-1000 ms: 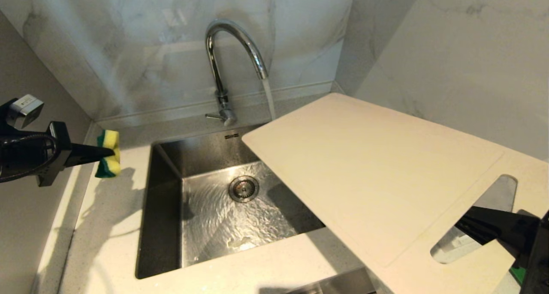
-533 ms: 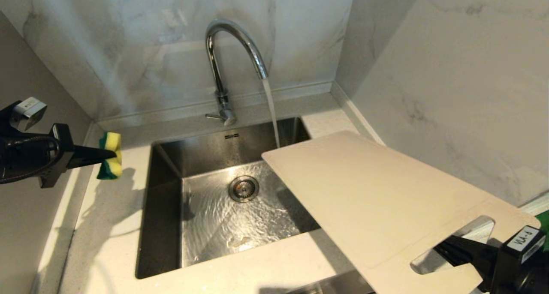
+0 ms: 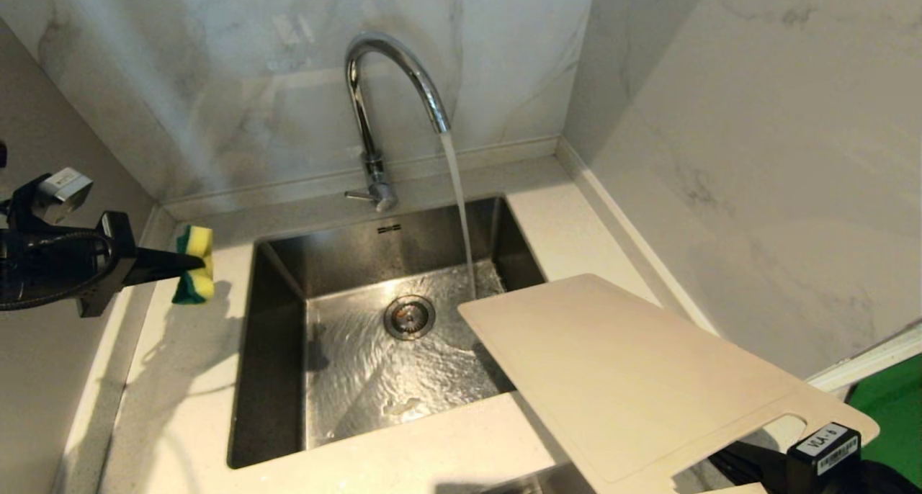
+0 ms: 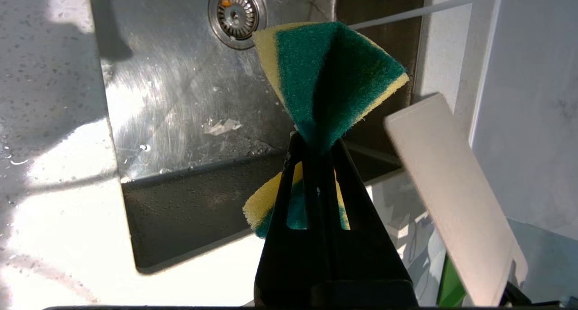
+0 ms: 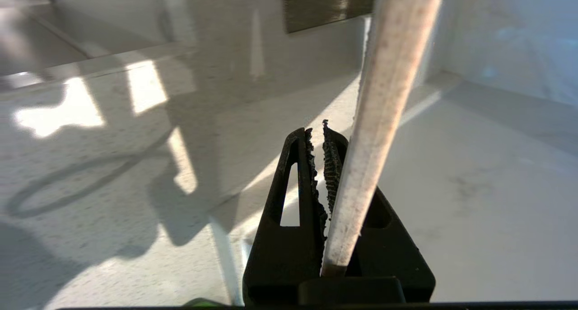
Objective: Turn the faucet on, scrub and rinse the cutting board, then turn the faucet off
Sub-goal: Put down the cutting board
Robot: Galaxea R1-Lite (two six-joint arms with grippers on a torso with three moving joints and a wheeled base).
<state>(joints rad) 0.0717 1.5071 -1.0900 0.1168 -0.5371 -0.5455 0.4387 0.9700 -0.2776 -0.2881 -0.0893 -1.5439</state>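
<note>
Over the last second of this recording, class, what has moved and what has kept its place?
The right gripper, jaws shut on the cutting board at its slot end, has drawn the board back and down from under the faucet, so the running water now falls straight into the sink. Unchanged: the left gripper still holds the sponge over the counter, and the tap is still on.

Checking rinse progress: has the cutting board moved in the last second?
Yes. The cutting board, held by the right gripper, has pulled back and down, away from the faucet; its far corner is now clear of the water stream.
</note>
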